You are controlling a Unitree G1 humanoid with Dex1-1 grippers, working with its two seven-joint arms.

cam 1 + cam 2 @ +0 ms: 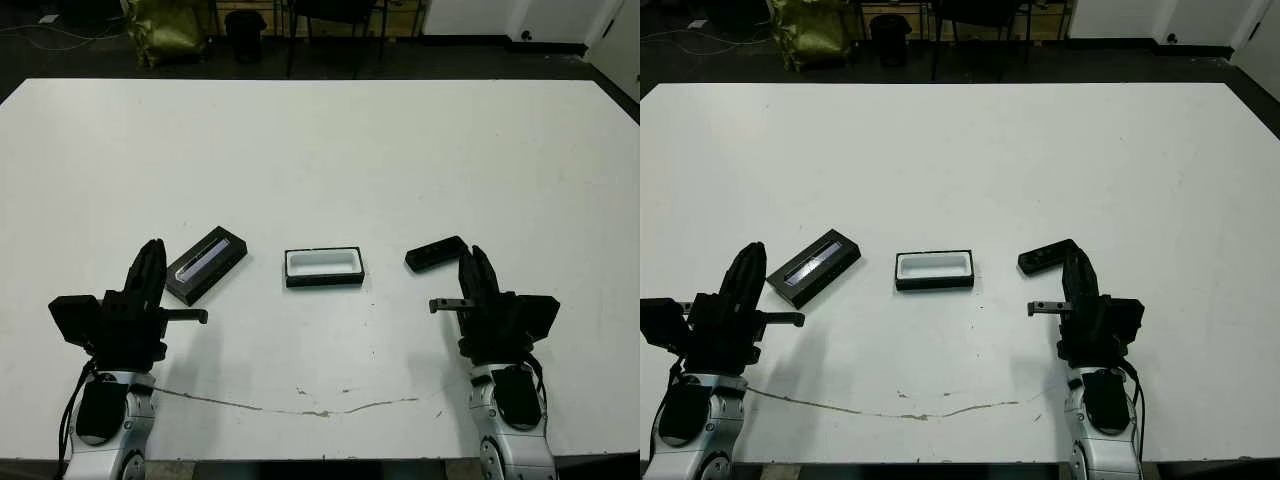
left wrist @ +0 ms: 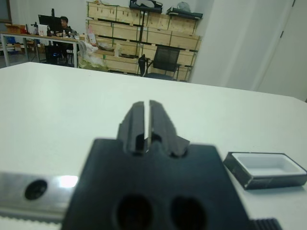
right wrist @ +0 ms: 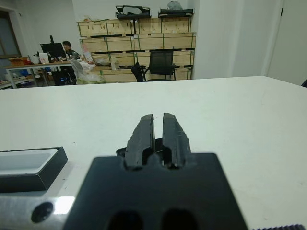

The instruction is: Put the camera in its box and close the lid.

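Observation:
The box (image 1: 324, 267), a shallow black tray lined white, lies open at the table's middle front. To its left lies the lid (image 1: 205, 265), black with a glossy pale strip, set at a slant. The camera (image 1: 435, 253), a small black bar, rests to the right of the box. My left gripper (image 1: 152, 247) is shut and empty, just left of the lid. Just right of the camera's near end, my right gripper (image 1: 478, 252) is also shut on nothing. The box (image 2: 266, 167) shows in the left wrist view, and the right wrist view shows the box (image 3: 29, 167) too.
The white table (image 1: 320, 150) stretches wide behind the three things. A thin crack line (image 1: 300, 405) runs along its front. Beyond the far edge stand a chair (image 3: 160, 62), wooden crates and a seated person (image 3: 72, 48) at a desk.

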